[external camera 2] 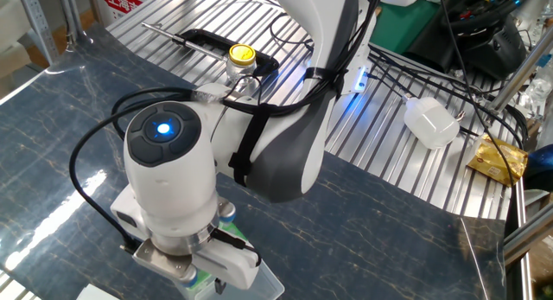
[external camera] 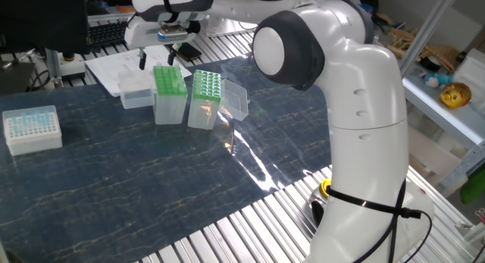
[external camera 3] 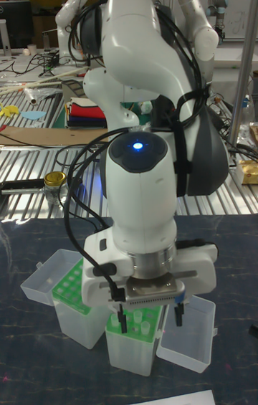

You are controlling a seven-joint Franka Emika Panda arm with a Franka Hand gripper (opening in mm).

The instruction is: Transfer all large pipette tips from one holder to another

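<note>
Two green racks stand side by side on clear boxes. The right rack shows rows of pale dots, its empty holes. The left rack has a few large pipette tips standing in it. My gripper hangs just above the left rack, open, its dark fingers spread about as wide as the rack. In the tall fixed view the gripper straddles the top of the near rack, with the other rack to its left. I see nothing held between the fingers. In the other fixed view the wrist hides the fingers.
Each rack has its clear lid folded open beside it, one at the left and one at the right. A white box of small blue tips sits at the far left. Papers lie behind the racks. The arm's base stands at the right.
</note>
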